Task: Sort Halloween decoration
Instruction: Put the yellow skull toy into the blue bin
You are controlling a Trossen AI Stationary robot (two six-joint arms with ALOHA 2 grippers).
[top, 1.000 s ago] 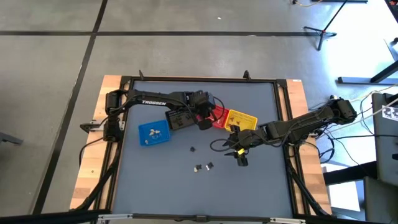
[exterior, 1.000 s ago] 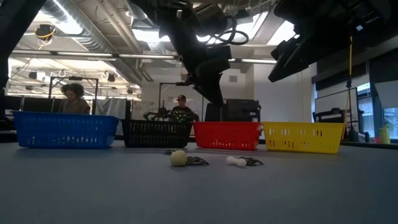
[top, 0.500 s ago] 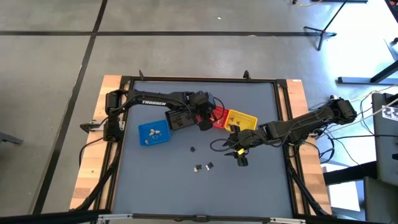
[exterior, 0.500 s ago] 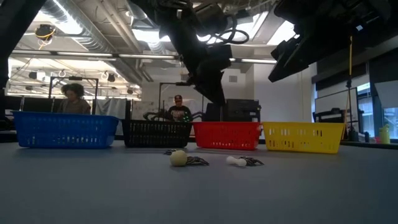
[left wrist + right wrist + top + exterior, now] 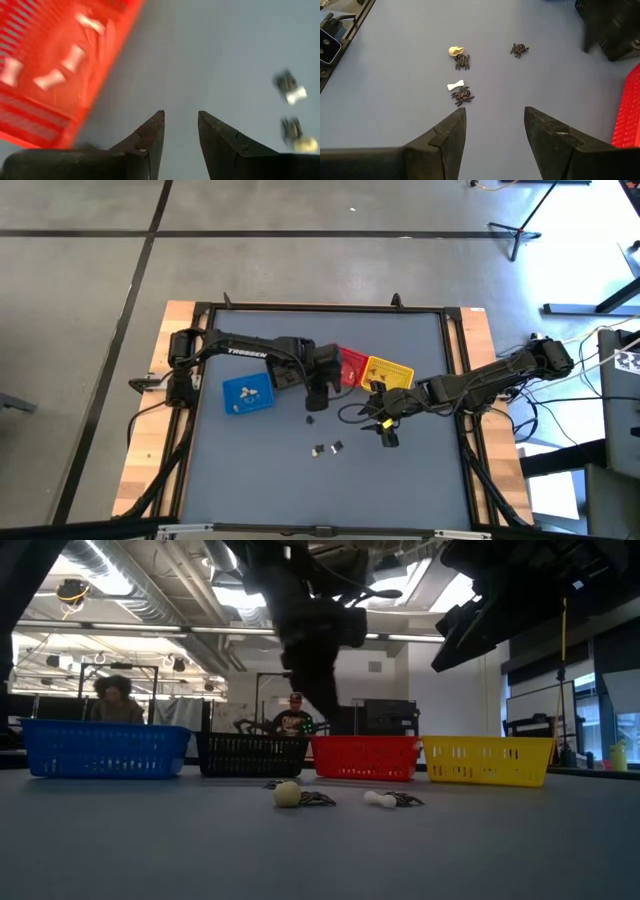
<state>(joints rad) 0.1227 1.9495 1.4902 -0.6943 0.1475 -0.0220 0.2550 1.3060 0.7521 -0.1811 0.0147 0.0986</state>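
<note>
My left gripper [image 5: 313, 402] hangs empty, fingers apart, just off the red basket [image 5: 351, 366]. The right gripper [image 5: 494, 125] waits beside the yellow basket [image 5: 388, 372], fingers apart too. Five trinkets lie loose on the worktop [image 5: 250, 470]: three black spiders [image 5: 462, 95], a white bone [image 5: 455, 85] and a cream skull [image 5: 455, 50]. I'd drop squarely over the lone spider [image 5: 309, 420]; there's open worktop around it.
</note>
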